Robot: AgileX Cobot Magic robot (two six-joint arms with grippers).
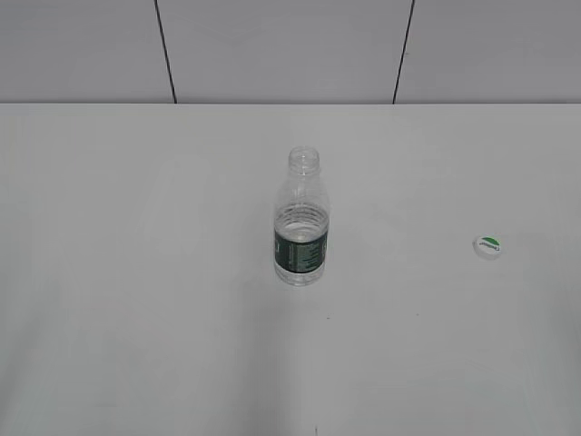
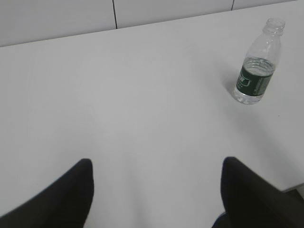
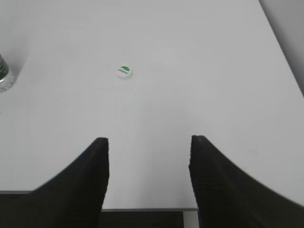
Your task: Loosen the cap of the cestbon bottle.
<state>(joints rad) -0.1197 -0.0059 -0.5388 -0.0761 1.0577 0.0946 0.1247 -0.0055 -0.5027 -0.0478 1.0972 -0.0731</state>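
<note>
Exterior view: the cestbon bottle point(image 1: 300, 220) is seen upright near the middle of the white table point(image 1: 136, 300), its neck uncapped; the cap point(image 1: 487, 245) is seen lying flat on the table, well apart to the bottle's right, green mark up; wrist views: the left gripper point(image 2: 156, 183) is spread wide with nothing held; the right gripper point(image 3: 148, 164) is likewise spread and unloaded, the cap lying well beyond its fingertips.

Bottle point(image 3: 4, 76) cut off at nine o'clock edge in right wrist view; cap point(image 1: 487, 245) lettering too small to read.
</note>
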